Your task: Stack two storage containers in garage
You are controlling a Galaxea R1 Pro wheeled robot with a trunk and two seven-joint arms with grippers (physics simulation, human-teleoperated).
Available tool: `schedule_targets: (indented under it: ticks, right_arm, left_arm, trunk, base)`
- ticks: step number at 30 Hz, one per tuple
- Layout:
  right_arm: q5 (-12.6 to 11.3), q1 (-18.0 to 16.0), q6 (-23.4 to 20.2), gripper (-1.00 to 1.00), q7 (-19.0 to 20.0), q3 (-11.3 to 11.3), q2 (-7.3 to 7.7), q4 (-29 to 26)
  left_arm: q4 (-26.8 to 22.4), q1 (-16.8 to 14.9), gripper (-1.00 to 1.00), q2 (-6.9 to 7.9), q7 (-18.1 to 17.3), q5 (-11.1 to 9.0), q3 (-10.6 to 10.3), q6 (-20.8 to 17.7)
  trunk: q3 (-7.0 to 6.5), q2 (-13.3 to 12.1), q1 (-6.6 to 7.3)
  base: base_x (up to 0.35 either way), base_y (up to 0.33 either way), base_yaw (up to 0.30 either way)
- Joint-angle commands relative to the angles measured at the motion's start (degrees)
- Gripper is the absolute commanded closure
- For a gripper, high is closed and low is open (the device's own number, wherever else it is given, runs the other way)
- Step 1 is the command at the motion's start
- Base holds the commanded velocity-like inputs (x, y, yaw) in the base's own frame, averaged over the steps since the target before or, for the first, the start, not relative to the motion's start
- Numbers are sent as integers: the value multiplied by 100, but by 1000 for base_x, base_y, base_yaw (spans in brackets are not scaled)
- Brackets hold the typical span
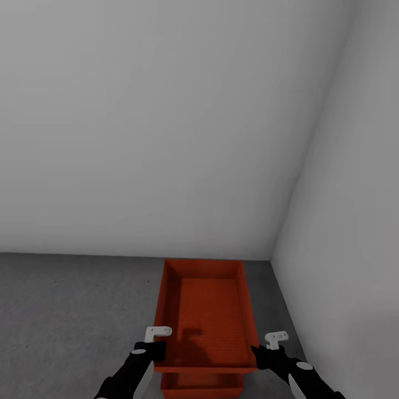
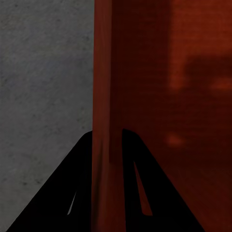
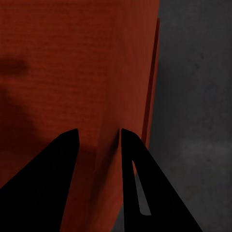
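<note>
The left end effector (image 1: 148, 350) and right end effector (image 1: 259, 351) each pinch a side wall of the upper orange-red rectangular lidless container (image 1: 204, 310), above the lower matching container (image 1: 202, 384) on the dark grey concrete floor (image 1: 72, 299).

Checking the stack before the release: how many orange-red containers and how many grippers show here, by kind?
Orange-red storage containers: 2, the upper container held above the lower container.
Grippers: 2, the left gripper and the right gripper.
Total: 4.
</note>
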State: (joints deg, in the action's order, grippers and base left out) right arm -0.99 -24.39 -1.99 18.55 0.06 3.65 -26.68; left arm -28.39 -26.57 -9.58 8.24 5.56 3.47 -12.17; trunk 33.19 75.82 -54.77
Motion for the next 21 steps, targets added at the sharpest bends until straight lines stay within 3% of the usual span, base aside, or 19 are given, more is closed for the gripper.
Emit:
schedule_targets:
  ticks: [1, 21]
  right_arm:
    - [29, 5, -21, 100, 9, 55, 5, -13]
    - [29, 5, -21, 100, 9, 55, 5, -13]
  left_arm:
    - [-228, -7, 100, -9, 20, 148, 373, -49]
    - [-228, -7, 100, -9, 20, 148, 371, -49]
  trunk:
    - [28, 45, -22]
    - [561, 847, -462]
  base:
    - [0, 0, 0]
    - [0, 0, 0]
